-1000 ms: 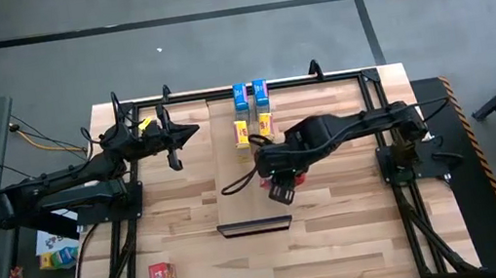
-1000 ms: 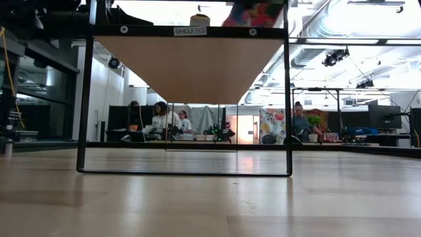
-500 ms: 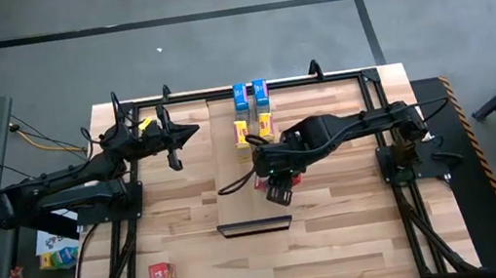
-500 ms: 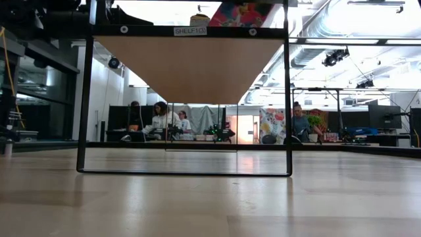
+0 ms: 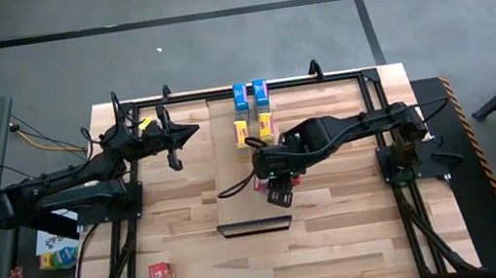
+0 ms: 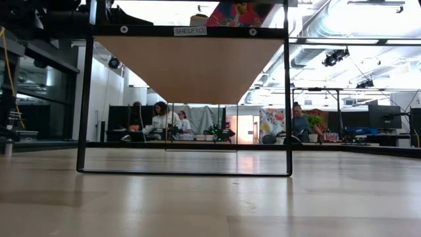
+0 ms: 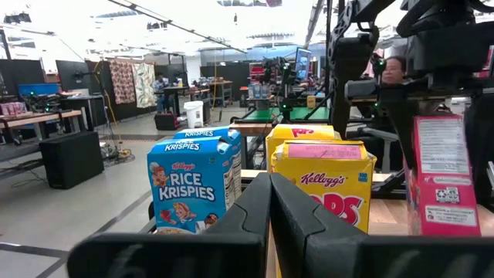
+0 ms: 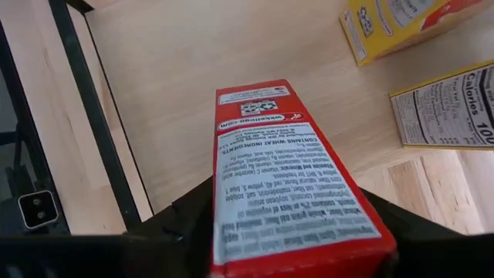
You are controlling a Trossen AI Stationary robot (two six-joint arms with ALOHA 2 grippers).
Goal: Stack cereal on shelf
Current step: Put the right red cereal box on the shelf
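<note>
The shelf [image 5: 232,161] is a pale plank raised on a black frame, with its dark lip [image 5: 254,227] at the near end. Two blue cereal boxes [image 5: 241,96] [image 5: 261,91] stand at its far end, and two yellow ones [image 5: 241,132] [image 5: 265,123] stand just nearer. My right gripper [image 5: 275,189] is over the plank's near half, part open around a red cereal box [image 8: 285,170]. In the left wrist view that box [image 7: 444,174] stands upright. A second red box [image 5: 160,276] lies flat on the table near the front left. My left gripper [image 5: 194,131] waits shut, left of the shelf. My right gripper has the red box between its two fingers, one on each of two opposite sides near the box's upper end [image 8: 231,220]. The fingers come from above, slanting down. The box's lower end [image 8: 255,91] is down on the shelf, and the box stands about upright.
Black frame rails [image 5: 123,227] run along the table's left and right sides and far edge. The shelf's own frame [image 6: 191,31] stands high over the tabletop in the low view. Bare tabletop lies to the right of the loose red box. People sit far behind, in the room.
My right gripper has rolled at the wrist and carried the red box a little toward the table's left. The box, which was tilted, now stands straighter on the shelf's near half.
</note>
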